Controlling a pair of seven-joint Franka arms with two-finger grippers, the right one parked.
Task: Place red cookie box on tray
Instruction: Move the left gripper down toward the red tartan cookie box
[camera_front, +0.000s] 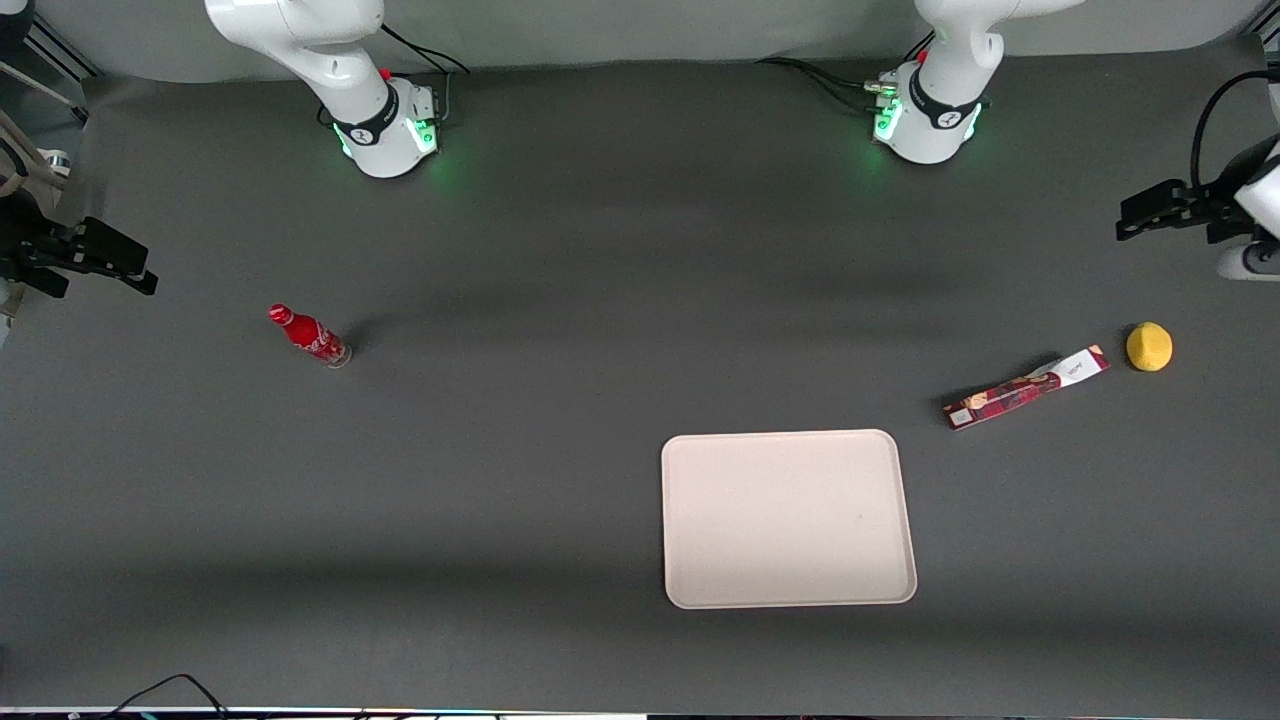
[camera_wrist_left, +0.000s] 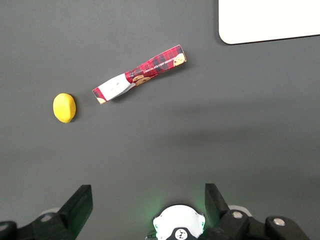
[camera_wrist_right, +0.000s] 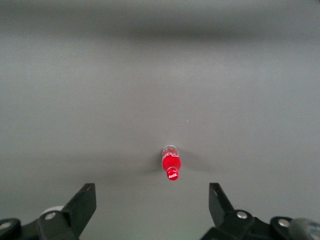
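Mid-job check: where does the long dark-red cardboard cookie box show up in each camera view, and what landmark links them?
Front view: the long dark-red cardboard cookie box lies flat on the table, farther from the camera than the cream rectangular tray, beside the yellow round fruit.
Left wrist view: the box lies between fruit and tray; the open pincer hangs above the table, apart from it.
Right wrist view: not in it.
Shared landmark: the yellow fruit.

Front cam high, looks steeply down at whole table (camera_front: 560, 300). Left wrist cam looks down from well above; both catch red cookie box (camera_front: 1025, 388) (camera_wrist_left: 140, 74), tray (camera_front: 788, 518) (camera_wrist_left: 267, 20). Gripper (camera_front: 1135, 222) (camera_wrist_left: 147, 202) over working arm's table end.
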